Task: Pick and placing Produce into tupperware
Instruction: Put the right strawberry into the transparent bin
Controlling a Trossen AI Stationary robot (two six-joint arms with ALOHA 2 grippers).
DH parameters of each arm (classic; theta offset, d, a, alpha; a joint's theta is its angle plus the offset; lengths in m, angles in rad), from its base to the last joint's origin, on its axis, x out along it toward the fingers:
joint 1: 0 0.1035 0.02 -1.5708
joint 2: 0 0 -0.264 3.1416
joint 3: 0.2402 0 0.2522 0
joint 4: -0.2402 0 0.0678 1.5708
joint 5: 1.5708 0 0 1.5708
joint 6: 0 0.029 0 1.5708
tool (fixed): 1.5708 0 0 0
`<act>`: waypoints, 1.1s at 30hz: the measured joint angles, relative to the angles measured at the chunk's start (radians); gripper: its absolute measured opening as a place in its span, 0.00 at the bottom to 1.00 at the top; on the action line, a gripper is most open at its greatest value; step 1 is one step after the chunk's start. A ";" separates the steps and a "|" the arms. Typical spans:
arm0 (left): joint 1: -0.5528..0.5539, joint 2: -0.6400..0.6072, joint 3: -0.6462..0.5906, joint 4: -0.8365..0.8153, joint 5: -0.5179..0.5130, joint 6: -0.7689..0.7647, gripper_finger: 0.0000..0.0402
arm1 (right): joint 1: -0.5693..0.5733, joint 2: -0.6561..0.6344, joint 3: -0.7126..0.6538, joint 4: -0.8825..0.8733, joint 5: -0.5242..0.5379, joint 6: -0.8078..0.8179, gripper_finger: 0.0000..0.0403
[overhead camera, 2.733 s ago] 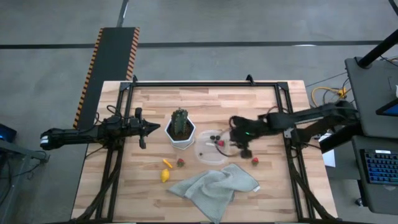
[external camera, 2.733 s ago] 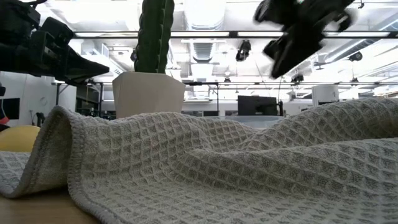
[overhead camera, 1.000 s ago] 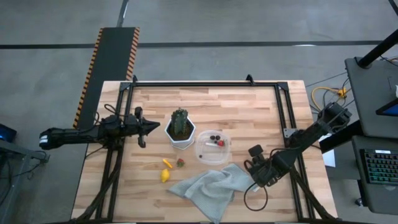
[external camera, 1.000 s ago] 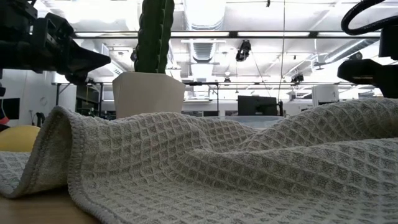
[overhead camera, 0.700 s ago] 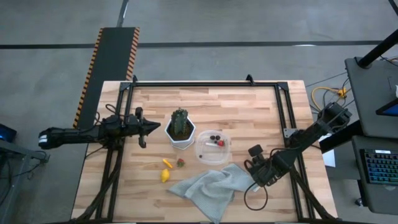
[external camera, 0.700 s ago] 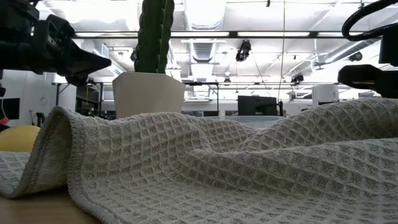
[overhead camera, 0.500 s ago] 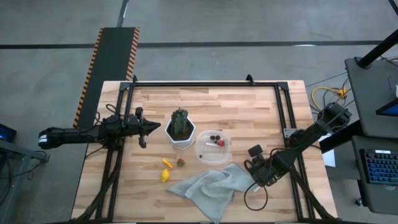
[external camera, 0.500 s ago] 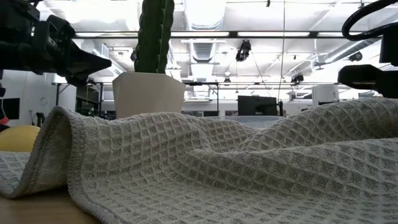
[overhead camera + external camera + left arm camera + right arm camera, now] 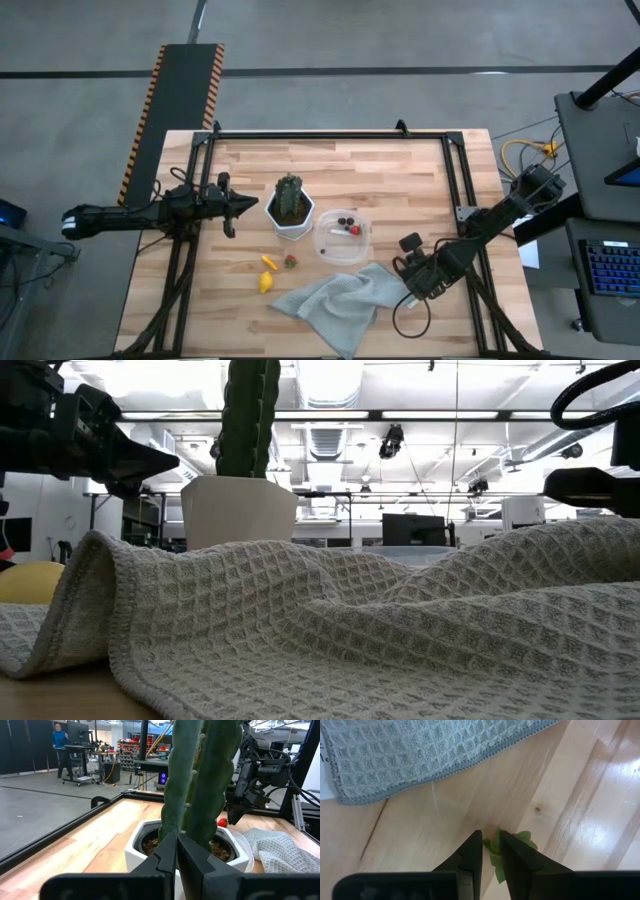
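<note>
The tupperware stands mid-table and holds dark berries and a strawberry. A second strawberry and two yellow pieces lie on the wood to its near left. My right gripper points steeply down at the table's near right, beside the cloth. It is closing on a third strawberry, which the wrist hides in the high view. My left gripper hangs level and shut, just left of the cactus pot, touching nothing. My right gripper has the strawberry's green leafy cap between its two fingers, not yet pinched. The fingers come from above, slanting steeply down. The strawberry rests on the table, and its leaves stick out past one finger.
A grey waffle cloth lies rumpled at the near middle, its edge close to my right gripper; it fills the low view. The cactus stands in its white pot left of the tub. Black frame rails run along the table's sides.
Nothing has visibly moved in the last second. Before that, my right gripper went from above the tub toward the table's near right and came down beside the cloth's corner.
</note>
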 joint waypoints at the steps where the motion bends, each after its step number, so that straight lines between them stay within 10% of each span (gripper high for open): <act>1: 0.000 0.000 0.000 0.000 0.000 0.000 0.00 | 0.000 0.000 0.000 0.000 0.000 0.000 0.14; 33: 0.000 0.000 0.000 0.000 0.000 0.000 0.00 | -0.008 -0.085 0.008 -0.012 0.122 0.016 0.02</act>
